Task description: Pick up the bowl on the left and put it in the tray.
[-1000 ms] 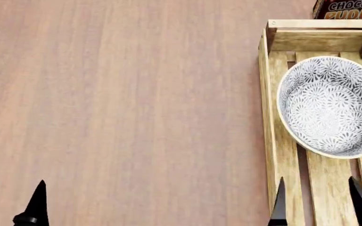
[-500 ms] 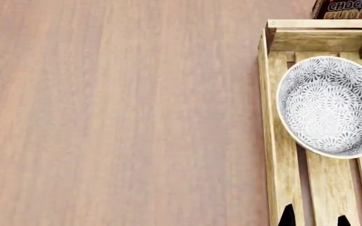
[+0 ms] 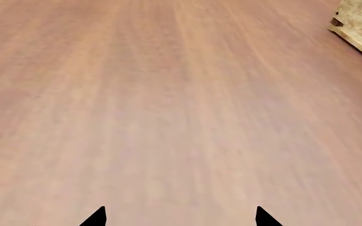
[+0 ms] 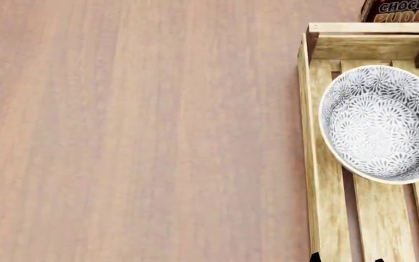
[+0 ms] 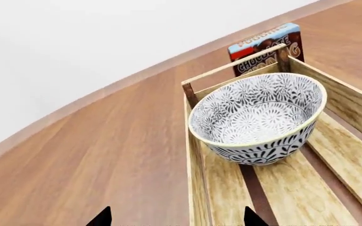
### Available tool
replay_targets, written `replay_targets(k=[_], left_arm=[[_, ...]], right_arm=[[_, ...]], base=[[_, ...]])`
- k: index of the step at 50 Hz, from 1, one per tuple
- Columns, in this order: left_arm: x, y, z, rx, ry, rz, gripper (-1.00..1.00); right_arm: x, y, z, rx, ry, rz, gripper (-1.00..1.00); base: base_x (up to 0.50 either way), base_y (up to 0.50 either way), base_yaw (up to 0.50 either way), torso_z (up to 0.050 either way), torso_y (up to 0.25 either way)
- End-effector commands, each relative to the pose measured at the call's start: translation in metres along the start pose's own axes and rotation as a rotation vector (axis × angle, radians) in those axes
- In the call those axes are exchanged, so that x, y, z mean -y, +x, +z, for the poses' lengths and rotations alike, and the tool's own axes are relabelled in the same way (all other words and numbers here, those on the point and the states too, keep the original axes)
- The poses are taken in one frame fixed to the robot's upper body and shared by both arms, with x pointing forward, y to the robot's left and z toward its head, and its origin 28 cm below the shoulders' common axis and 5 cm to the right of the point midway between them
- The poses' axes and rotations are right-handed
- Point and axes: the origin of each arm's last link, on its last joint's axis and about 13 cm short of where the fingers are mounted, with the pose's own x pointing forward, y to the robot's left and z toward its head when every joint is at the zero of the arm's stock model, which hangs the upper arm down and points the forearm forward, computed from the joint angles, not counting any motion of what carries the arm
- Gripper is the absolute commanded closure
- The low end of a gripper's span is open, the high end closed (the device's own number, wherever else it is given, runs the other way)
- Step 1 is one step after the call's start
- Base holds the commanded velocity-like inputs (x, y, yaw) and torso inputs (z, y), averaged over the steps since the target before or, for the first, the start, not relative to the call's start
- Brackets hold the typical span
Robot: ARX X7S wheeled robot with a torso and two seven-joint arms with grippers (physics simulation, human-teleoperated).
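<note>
in the left wrist view, our left end effector [image 3: 179,217] hangs spread and empty over the bare bench [image 3: 168,103]. in the head view, the bowl [image 4: 381,123] sits inside the tray [image 4: 314,164]. in the right wrist view, our right end effector [image 5: 176,217] is spread, clear of the bowl; we judge placement done, retreat next.

Bowl [image 4: 381,124] in tray [image 4: 318,164]; table [image 4: 137,136] open.
</note>
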Motion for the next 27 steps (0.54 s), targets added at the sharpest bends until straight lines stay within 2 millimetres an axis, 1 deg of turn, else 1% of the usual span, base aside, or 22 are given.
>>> replay_targets(k=[1, 12, 27], left_arm=[[0.0029, -0.0043, -0.0027, -0.004, 0.012, -0.02, -1.0], [0.0042, -0.0085, -0.0055, 0.0, 0.022, -0.024, -1.0], [0.0039, -0.0139, -0.0084, -0.008, 0.015, 0.002, -1.0]], right_arm=[[-0.0077, -0.0456, -0.0323, -0.215, 0.061, -0.047, -1.0], [-0.0083, -0.0512, -0.0342, -0.213, 0.051, -0.035, -1.0], [-0.0064, -0.0549, -0.0376, -0.223, 0.066, -0.072, -1.0]], base=[[0.0, 0.0, 0.0, 0.0, -0.01], [0.0, 0.0, 0.0, 0.0, -0.005], [0.0, 0.0, 0.0, 0.0, -0.005]])
